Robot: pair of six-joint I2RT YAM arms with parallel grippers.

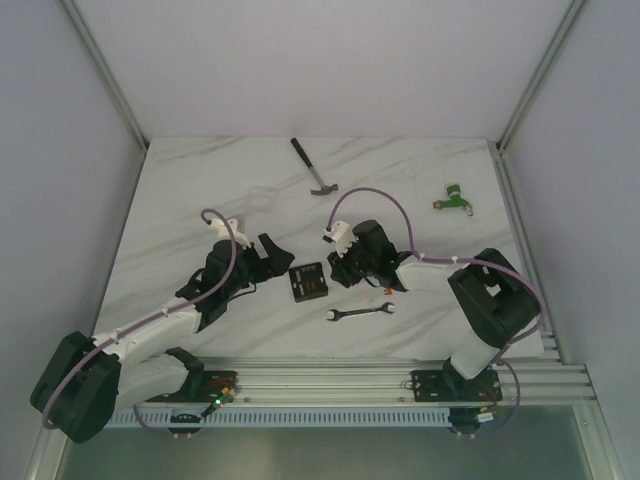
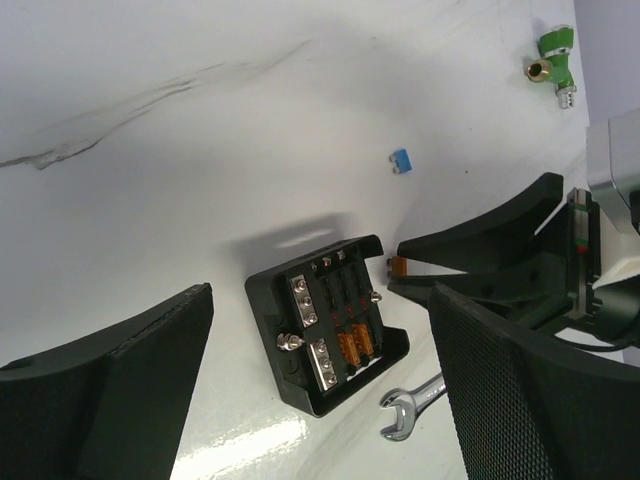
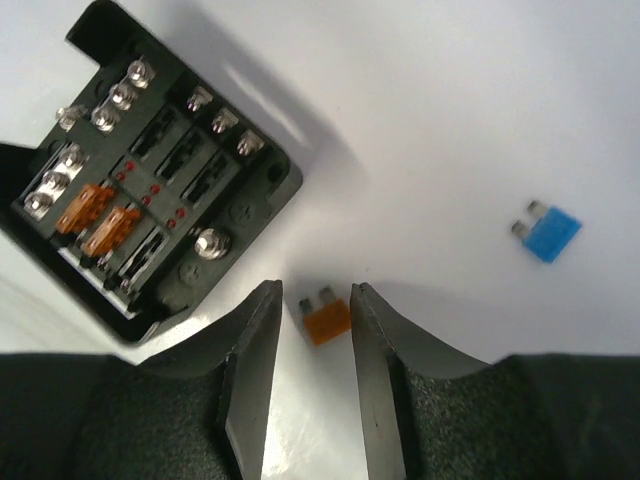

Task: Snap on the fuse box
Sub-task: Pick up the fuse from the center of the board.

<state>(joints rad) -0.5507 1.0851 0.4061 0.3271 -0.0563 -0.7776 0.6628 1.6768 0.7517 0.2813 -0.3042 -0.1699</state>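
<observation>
White marbled table from above, two white-and-black arms at its near edge. Left gripper spread wide, holding nothing. Just to its right, flat on the table between both grippers: small black fuse box, uncovered, two orange fuses seated inside. Right gripper just past the box's corner, jaws narrowly apart around a loose orange fuse lying on the table; possibly grazing one side, hard to tell. Hammer at the far side, wrench near the box, green fitting far right, blue fuse well apart.
</observation>
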